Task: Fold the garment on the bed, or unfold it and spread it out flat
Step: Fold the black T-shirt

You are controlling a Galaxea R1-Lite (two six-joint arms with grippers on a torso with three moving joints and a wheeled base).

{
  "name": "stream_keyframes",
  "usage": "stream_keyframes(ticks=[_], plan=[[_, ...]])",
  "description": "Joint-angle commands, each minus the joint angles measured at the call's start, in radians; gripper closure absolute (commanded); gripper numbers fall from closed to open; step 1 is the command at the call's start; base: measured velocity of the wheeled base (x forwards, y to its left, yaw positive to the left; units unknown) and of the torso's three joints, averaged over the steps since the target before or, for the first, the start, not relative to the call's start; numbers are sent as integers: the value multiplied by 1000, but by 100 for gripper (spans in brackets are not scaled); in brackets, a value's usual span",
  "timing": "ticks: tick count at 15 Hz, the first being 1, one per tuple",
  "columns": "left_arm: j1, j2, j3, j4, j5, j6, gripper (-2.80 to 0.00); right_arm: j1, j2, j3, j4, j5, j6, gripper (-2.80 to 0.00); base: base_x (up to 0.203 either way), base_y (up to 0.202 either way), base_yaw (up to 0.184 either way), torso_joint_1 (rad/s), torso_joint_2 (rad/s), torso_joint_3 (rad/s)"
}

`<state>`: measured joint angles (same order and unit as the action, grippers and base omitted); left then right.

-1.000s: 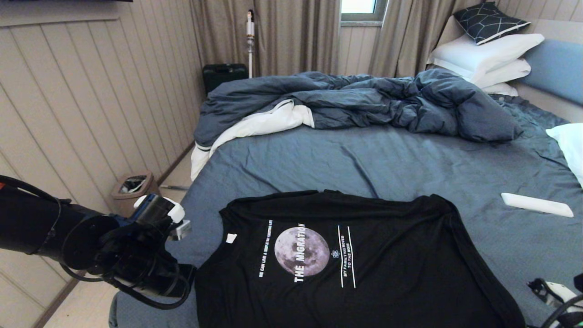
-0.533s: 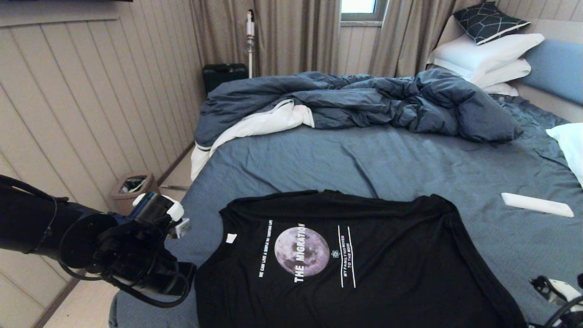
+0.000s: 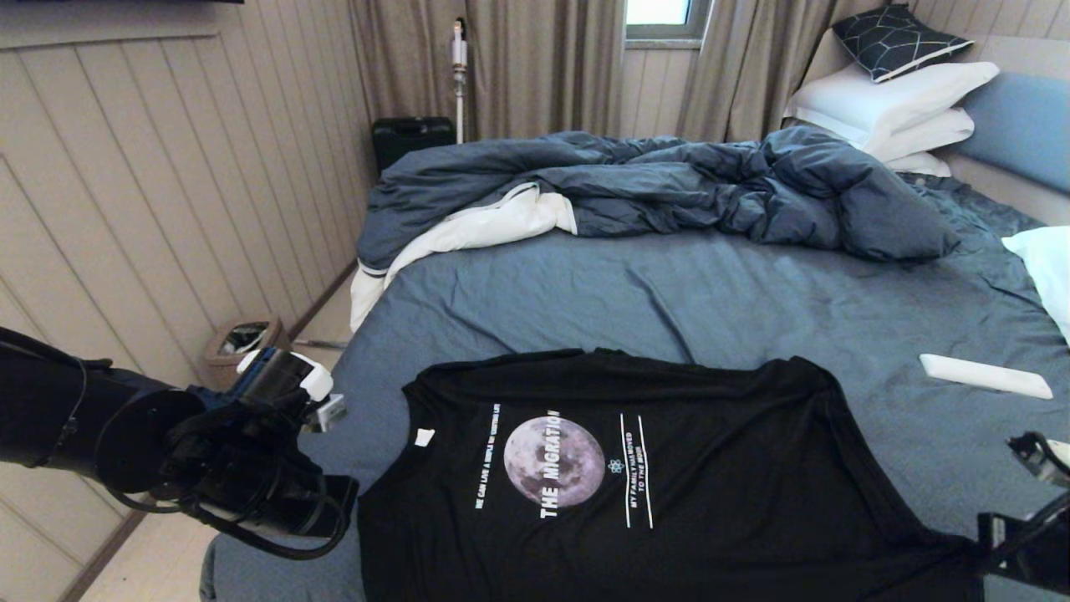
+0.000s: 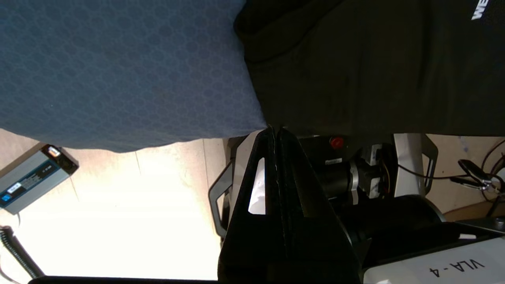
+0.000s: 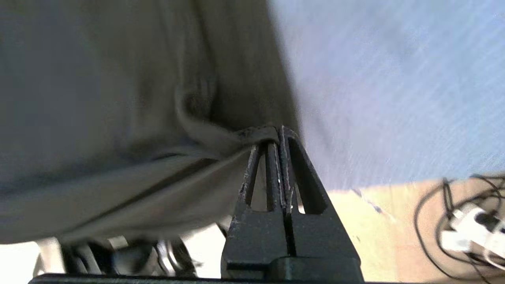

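Head view has the garment (image 3: 652, 493), a black tee with a grey moon print and white "THE MIGRATION" lettering, lying print-up and mostly flat on the near part of the bed (image 3: 669, 293), its near edge draping over the side. The left gripper (image 4: 276, 130) is pinched shut right at that hanging edge; whether cloth actually sits between the jaws isn't clear. The right gripper (image 5: 278, 134) is clamped on a bunched fold of the tee, fabric pulling tight away from the jaw tips. Only the wrist views show those tips; only the head view shows the rumpled duvet (image 3: 652, 184) and pillows (image 3: 886, 100) far beyond both jaws.
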<state>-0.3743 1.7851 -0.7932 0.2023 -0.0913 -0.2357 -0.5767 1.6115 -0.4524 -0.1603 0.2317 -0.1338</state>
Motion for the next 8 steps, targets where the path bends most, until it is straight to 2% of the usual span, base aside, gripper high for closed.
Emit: stream_keyframes(ticks=[1, 4, 8], plan=[[3, -4, -7, 0, 0, -2, 0, 7, 43, -74, 19, 2, 17, 0, 0, 0, 0, 0, 0, 0], [11, 5, -25, 0, -2, -2, 0, 12, 116, -111, 27, 1, 24, 0, 0, 0, 0, 0, 0, 0], [11, 13, -27, 2, -1, -7, 0, 25, 145, -94, 25, 1, 18, 0, 0, 0, 0, 0, 0, 0]])
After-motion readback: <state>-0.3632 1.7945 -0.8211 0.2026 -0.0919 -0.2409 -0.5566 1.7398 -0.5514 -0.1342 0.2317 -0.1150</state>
